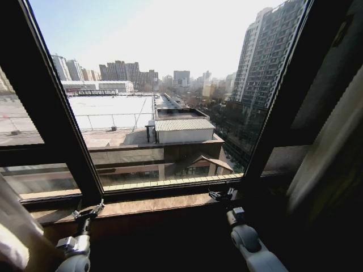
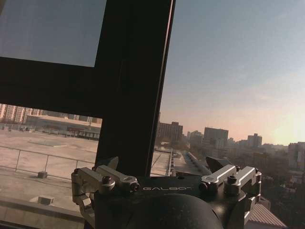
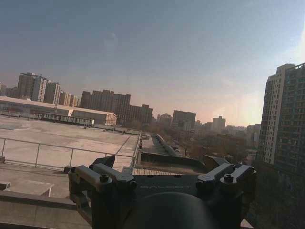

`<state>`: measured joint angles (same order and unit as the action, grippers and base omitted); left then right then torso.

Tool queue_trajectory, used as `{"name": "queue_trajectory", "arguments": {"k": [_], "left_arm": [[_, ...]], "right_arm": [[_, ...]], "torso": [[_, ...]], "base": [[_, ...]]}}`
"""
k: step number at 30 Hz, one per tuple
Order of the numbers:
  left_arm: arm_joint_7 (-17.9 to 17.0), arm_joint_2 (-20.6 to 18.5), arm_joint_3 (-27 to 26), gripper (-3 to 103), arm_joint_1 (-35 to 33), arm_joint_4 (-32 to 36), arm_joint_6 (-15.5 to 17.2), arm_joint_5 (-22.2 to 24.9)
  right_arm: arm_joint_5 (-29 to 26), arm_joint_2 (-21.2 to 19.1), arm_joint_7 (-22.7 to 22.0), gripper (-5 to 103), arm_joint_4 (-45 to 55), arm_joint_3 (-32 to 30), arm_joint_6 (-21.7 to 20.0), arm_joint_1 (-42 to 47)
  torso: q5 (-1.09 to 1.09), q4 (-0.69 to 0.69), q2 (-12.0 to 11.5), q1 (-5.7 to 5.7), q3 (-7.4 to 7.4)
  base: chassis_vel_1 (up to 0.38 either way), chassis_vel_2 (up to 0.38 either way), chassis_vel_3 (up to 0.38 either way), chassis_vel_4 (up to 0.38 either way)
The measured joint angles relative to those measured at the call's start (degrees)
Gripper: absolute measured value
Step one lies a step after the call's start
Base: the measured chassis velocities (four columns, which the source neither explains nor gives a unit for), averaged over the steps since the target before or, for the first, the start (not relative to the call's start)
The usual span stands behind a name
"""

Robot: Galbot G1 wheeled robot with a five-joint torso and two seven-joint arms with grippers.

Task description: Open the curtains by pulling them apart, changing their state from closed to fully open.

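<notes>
the curtains (image 1: 17, 226) hang bunched just outside my left gripper (image 1: 93, 211), light, soft and slippery-looking; i'd pinch a pleat edge. both my left and my right gripper (image 1: 222, 195) have their fingers spread on nothing, near the window sill (image 1: 153, 205).

A large window with black frame bars (image 1: 54, 113) looks out over a sunlit city: a flat pale rooftop (image 1: 110, 110), distant blocks, a tall tower (image 1: 269, 51) at right. A brownish stone sill (image 1: 153, 205) runs below the glass.
</notes>
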<state>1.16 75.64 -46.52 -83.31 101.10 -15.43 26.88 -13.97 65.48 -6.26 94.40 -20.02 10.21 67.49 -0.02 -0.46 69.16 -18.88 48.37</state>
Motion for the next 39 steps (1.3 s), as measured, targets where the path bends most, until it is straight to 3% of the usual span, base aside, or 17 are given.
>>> {"name": "queue_trajectory", "arguments": {"k": [29,36,39], "left_arm": [[0.0,0.0,-0.01,100,0.0,0.0,0.0,0.0],[-0.02,-0.01,0.0,100,0.0,0.0,0.0,0.0],[-0.02,0.01,0.02,100,0.0,0.01,0.0,0.0]], "right_arm": [[0.0,0.01,0.0,100,0.0,0.01,0.0,0.0],[0.0,0.0,0.0,100,0.0,0.01,0.0,0.0],[0.0,-0.01,0.0,100,0.0,0.01,0.0,0.0]], "torso": [[0.0,0.01,0.0,0.0,0.0],[-0.02,0.0,0.0,0.0,0.0],[0.06,-0.01,0.0,0.0,0.0]], "base": [[0.353,0.338,-0.358,-0.333],[0.088,0.091,-0.053,-0.101],[-0.013,-0.018,0.016,0.011]]}}
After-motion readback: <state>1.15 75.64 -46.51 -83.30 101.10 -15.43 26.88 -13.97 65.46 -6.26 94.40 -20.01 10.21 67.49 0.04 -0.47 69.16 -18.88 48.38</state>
